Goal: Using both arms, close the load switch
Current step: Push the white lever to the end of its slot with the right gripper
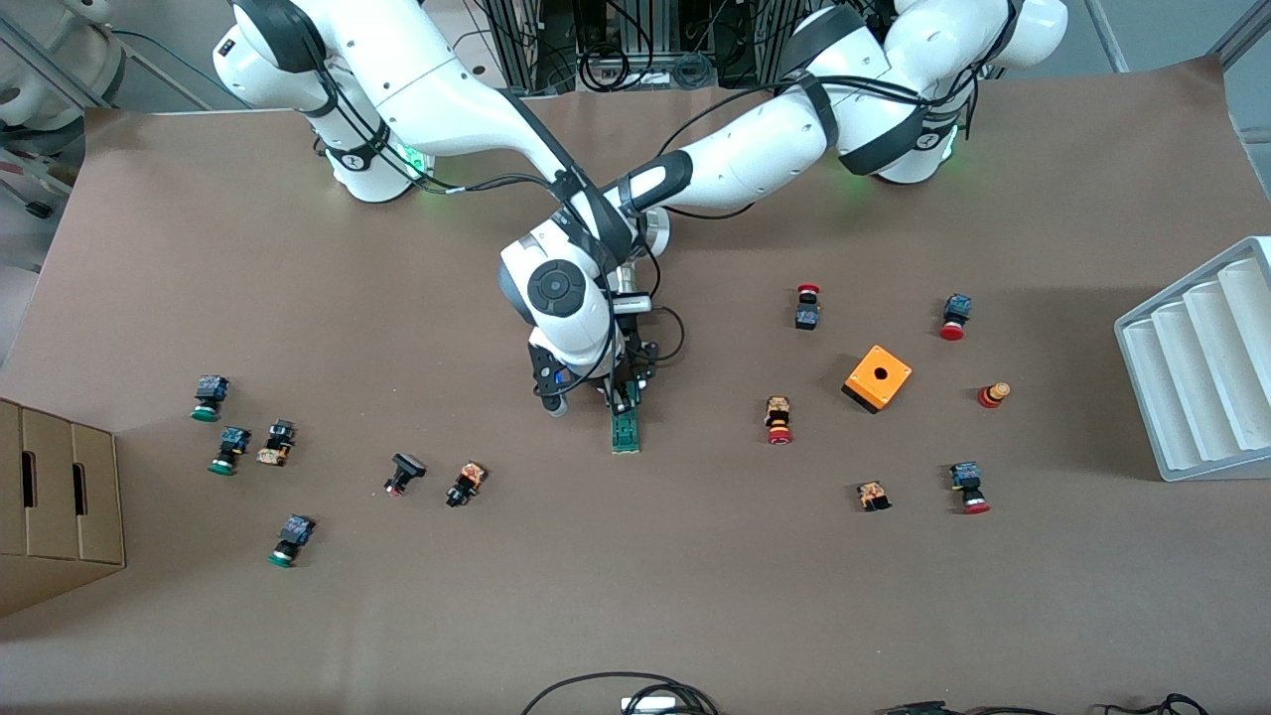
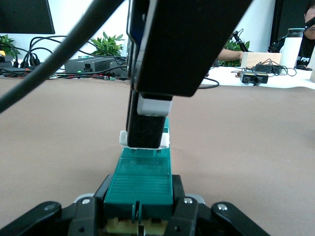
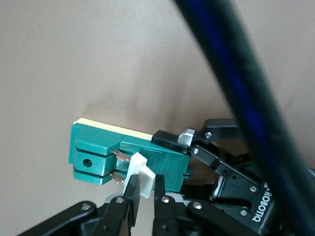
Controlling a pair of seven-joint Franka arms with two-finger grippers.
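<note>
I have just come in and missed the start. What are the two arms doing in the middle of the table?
Both arms work on the green load switch, which lies flat on the table. The left gripper is shut on one end of the switch body and holds it steady. The right gripper is shut on the white sliding piece at the switch's middle. Push buttons lie scattered on both sides, untouched.

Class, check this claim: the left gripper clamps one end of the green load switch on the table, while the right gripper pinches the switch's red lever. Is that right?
One detail is wrong: the lever is white, not red, as the right wrist view shows. The rest stands: the left gripper clamps one end of the green load switch on the table, while the right gripper pinches that lever.
</note>
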